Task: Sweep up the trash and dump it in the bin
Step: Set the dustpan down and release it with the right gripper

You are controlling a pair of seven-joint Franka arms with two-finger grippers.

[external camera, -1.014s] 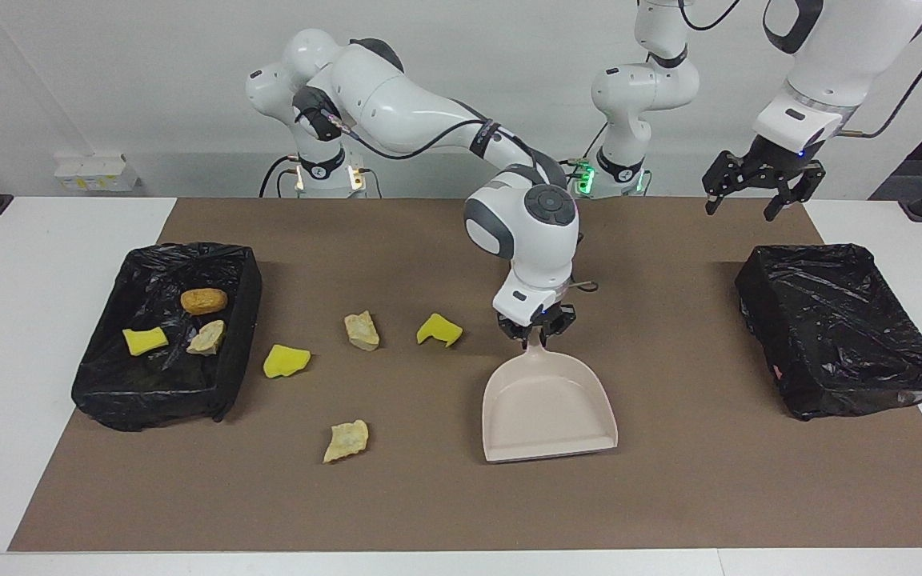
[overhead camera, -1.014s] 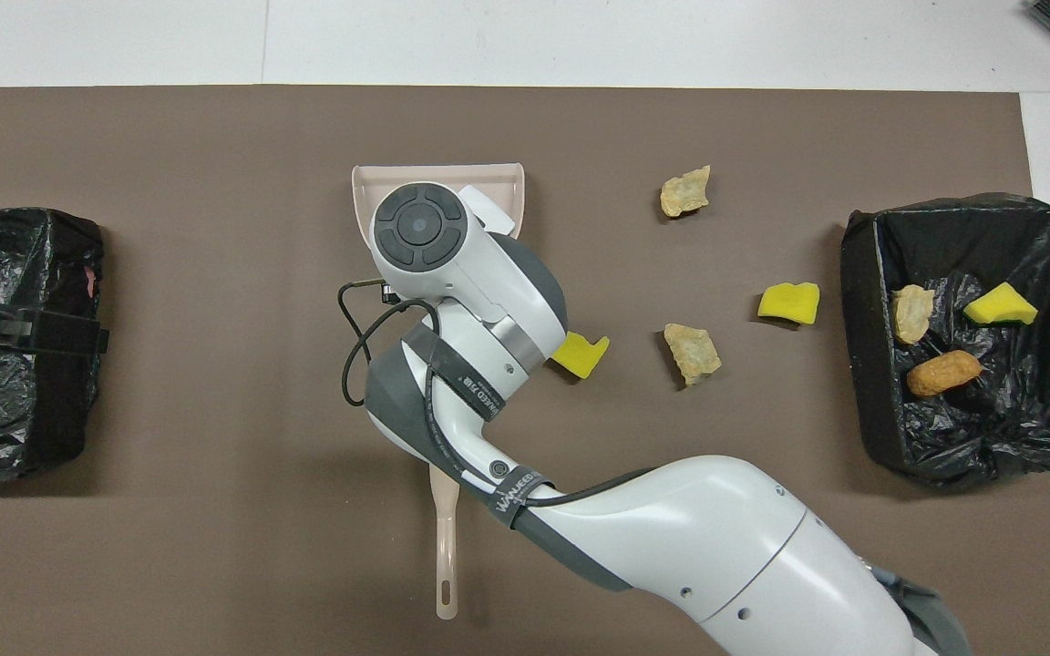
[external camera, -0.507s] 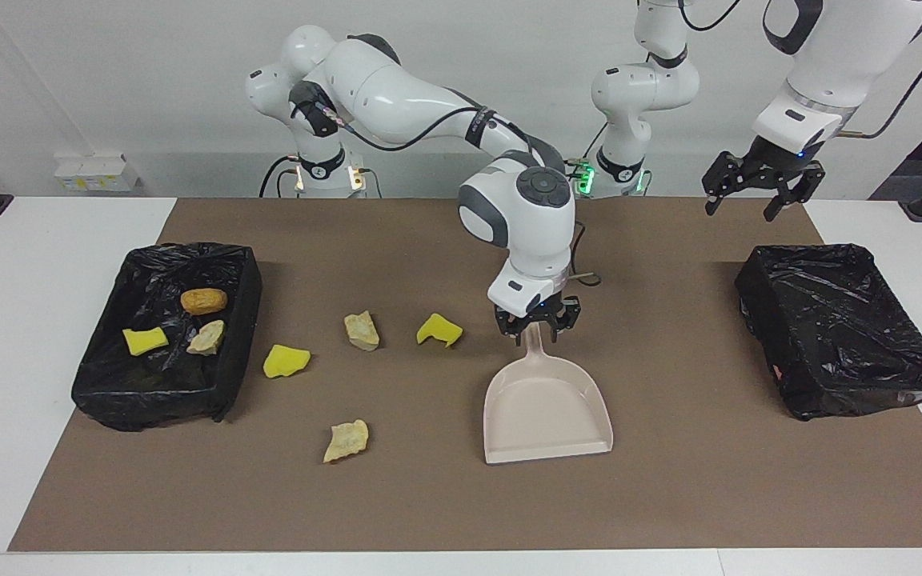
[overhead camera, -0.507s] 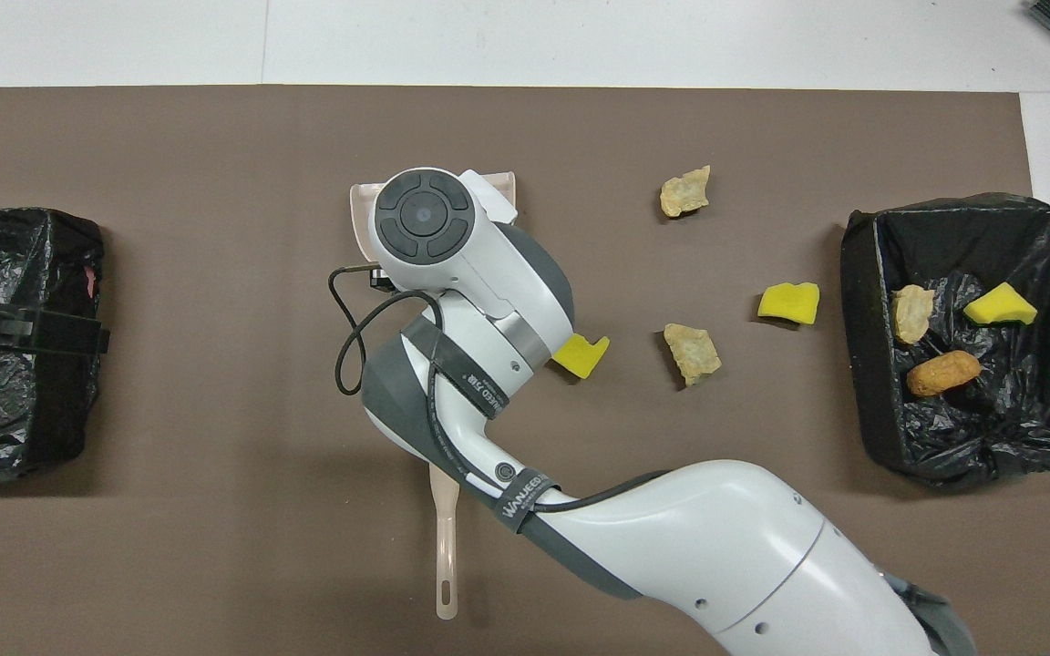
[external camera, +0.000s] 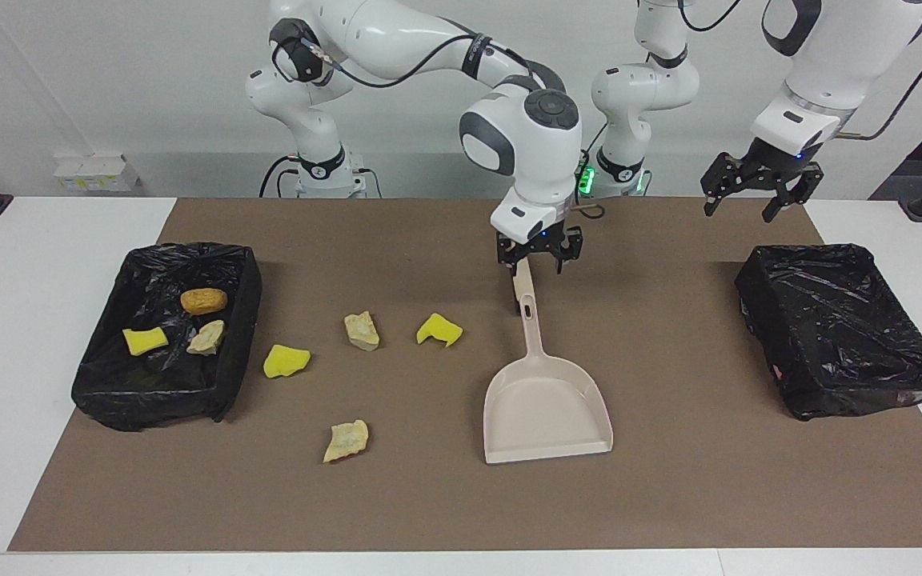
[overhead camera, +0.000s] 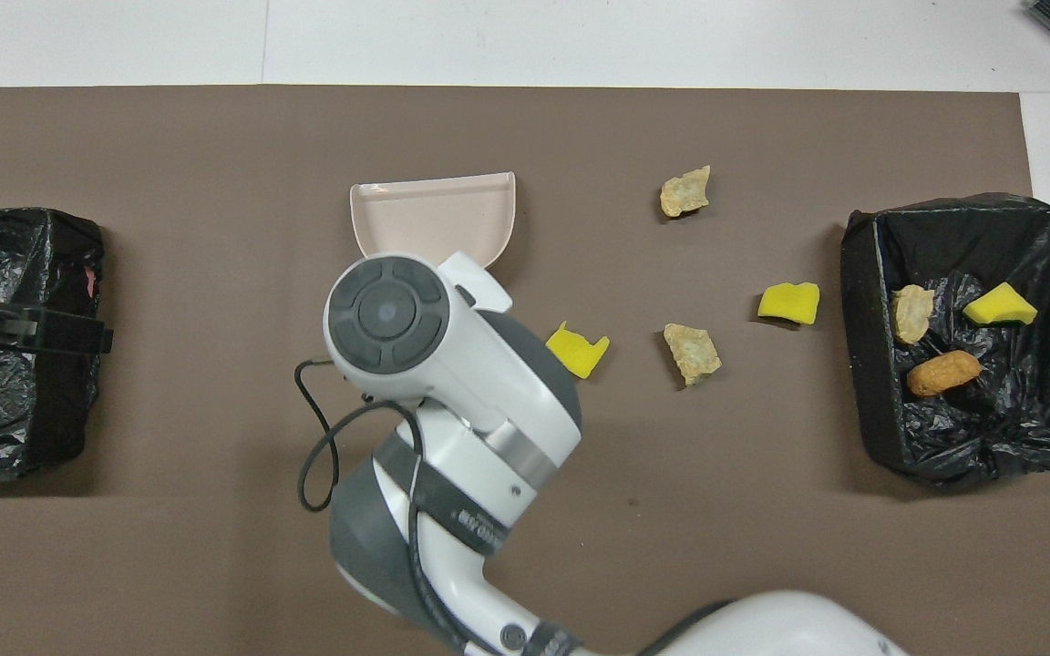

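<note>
The right gripper (external camera: 539,258) hangs over the end of the dustpan (external camera: 545,404) handle, its fingers spread and, as far as the facing view shows, clear of the handle. Above it the right arm bends steeply down from a raised elbow, its wrist pointing at the table. The dustpan lies flat on the brown mat (external camera: 669,480), handle toward the robots. Four scraps of trash lie loose on the mat toward the right arm's end: a yellow sponge chunk (external camera: 438,330), a pale lump (external camera: 362,330), a second yellow chunk (external camera: 286,362) and a beige piece (external camera: 346,440). Three more sit in the black-lined bin (external camera: 101,384) there. The left gripper (external camera: 757,186) waits with fingers spread above the mat near the second bin (external camera: 841,332).
</note>
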